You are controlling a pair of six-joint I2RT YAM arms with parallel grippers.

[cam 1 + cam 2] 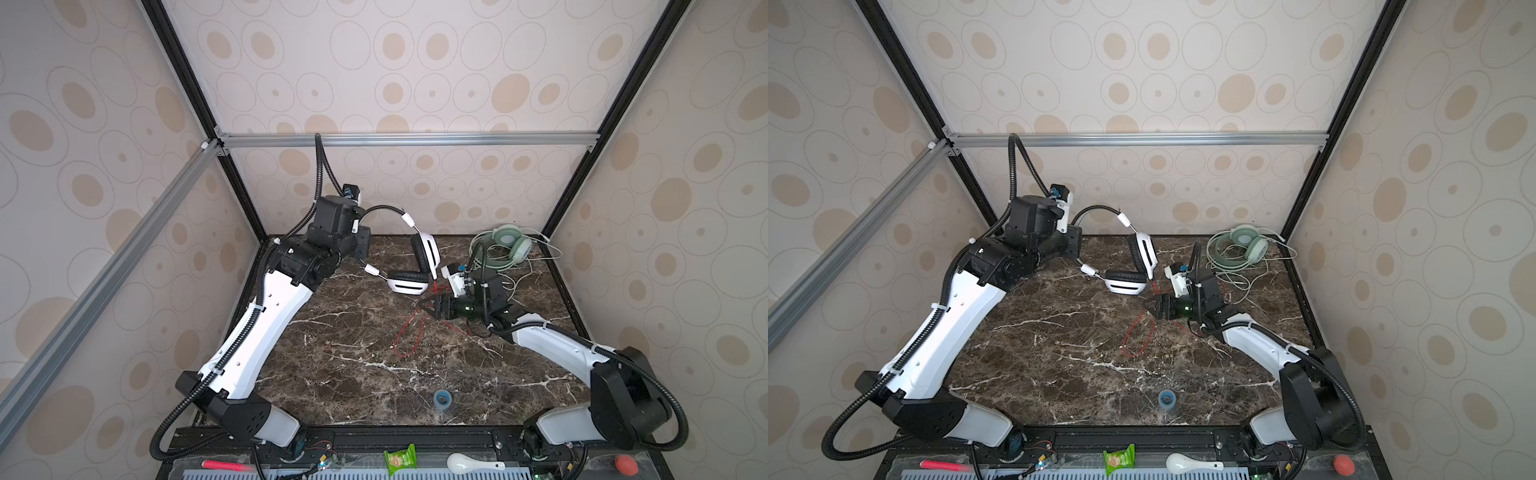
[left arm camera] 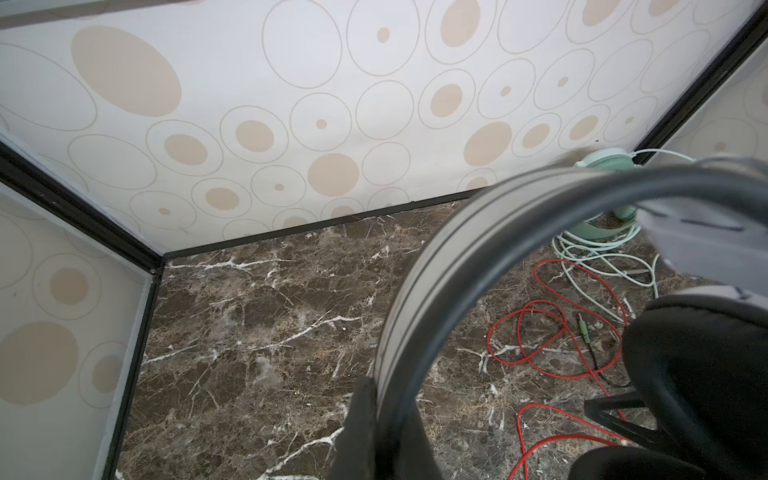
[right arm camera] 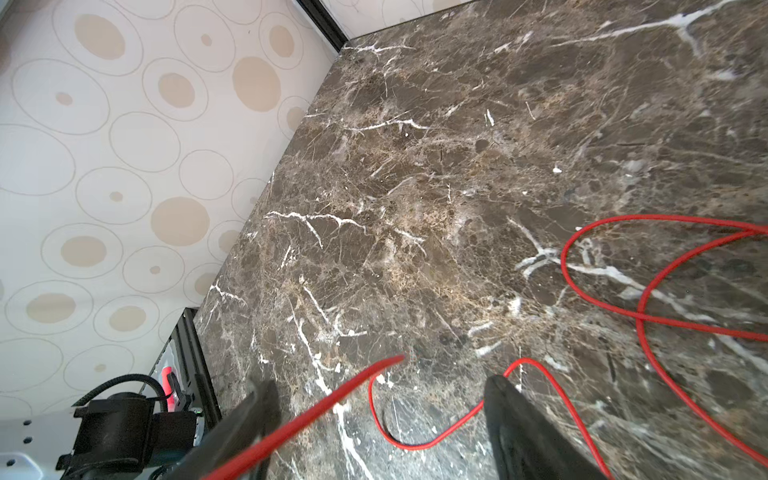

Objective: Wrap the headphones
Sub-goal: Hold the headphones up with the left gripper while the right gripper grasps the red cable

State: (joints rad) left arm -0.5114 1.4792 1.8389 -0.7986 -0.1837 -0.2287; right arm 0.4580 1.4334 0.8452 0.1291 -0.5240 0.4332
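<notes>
The white over-ear headphones [image 1: 426,255] with black ear pads and a ribbed grey headband [image 2: 415,270] were held up over the far middle of the surface, the left fingers [image 2: 359,419] clenched on the band. In both top views one ear cup hung upright and the other lay flat just below it. Their thin red cord [image 3: 642,318] dropped from the cups and lay in loose loops on the dark brown marble-patterned surface [image 1: 353,353]. The right fingers [image 3: 511,415] stood released and well apart, low over the surface just beside the cups, with a strand of the red cord running between them. In the far right corner lay the pale mint green headphones [image 1: 509,241], their matching cord [image 1: 1214,253] in a loose tangle around them. A small blue ring [image 1: 442,399] sat near the front edge.
</notes>
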